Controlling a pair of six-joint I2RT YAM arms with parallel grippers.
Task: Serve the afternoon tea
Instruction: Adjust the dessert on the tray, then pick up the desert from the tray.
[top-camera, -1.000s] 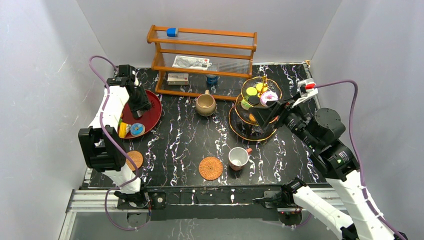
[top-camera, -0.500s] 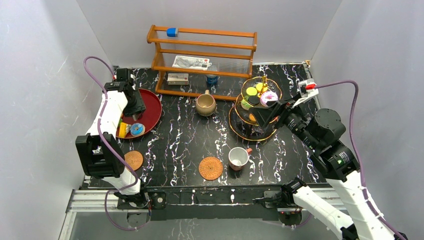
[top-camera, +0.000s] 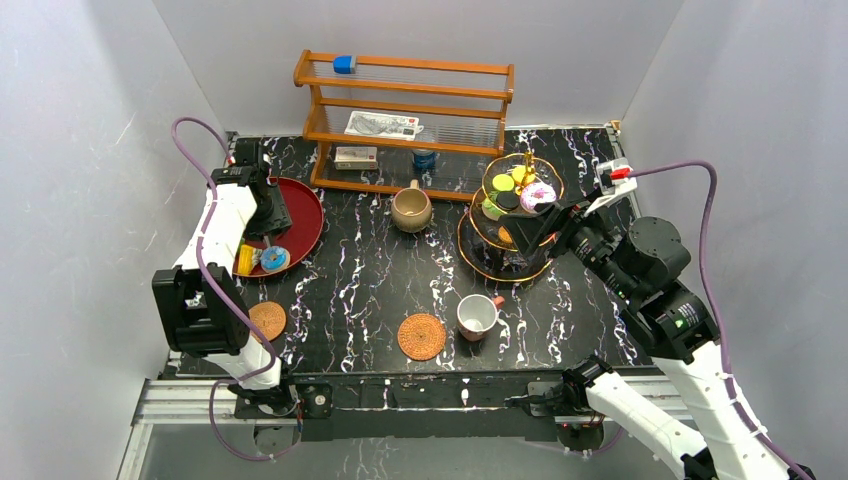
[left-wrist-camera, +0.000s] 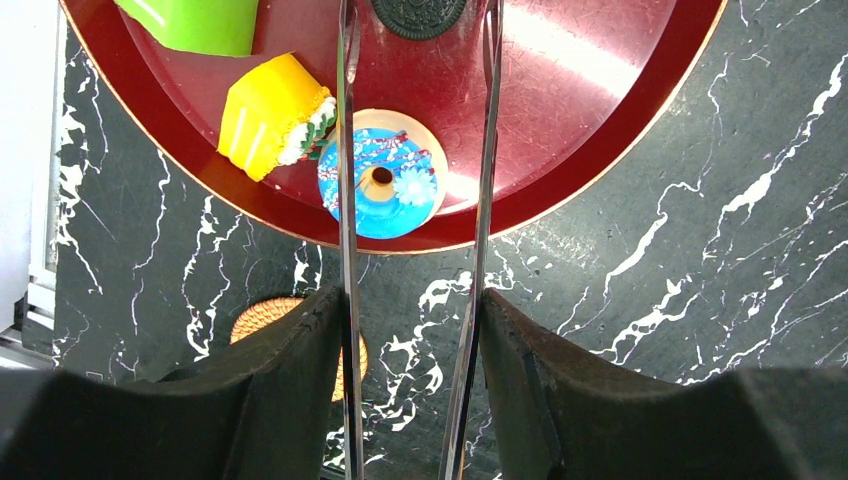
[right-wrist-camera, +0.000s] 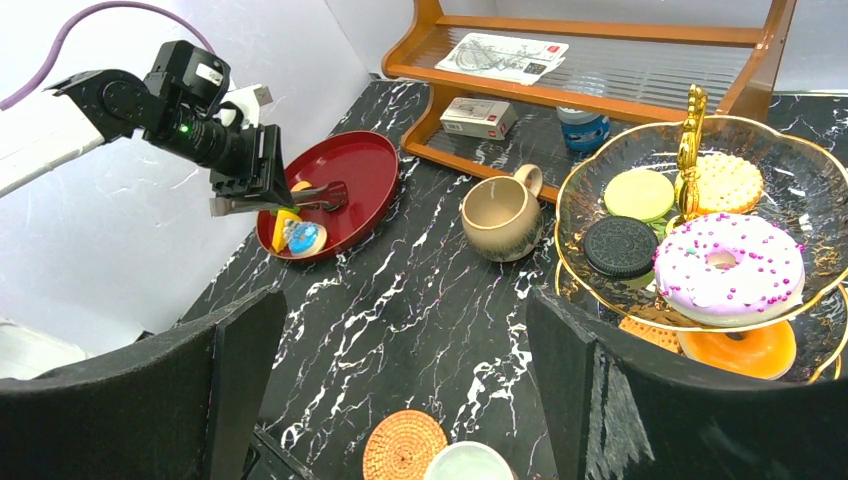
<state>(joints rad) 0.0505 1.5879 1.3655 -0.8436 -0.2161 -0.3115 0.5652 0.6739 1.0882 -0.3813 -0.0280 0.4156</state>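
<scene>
Left pincer (left-wrist-camera: 415, 80) hangs over the red tray (left-wrist-camera: 590, 110), its thin blades apart and empty. One blade stands on either side of the dark sandwich cookie (left-wrist-camera: 419, 14) lying on the tray, and neither seems to touch it. The cookie is probably a light, stiff, smooth toy, best nipped across its rim. Right pincer (right-wrist-camera: 405, 330), well apart from the tray, gapes wide, holding nothing.

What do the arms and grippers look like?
The left arm and right arm have white shells, black joint housings and a purple cable each. The left gripper has black fingers carrying thin shiny blades. The right gripper has broad black wedge fingers, near a white, red-tipped plug.
</scene>
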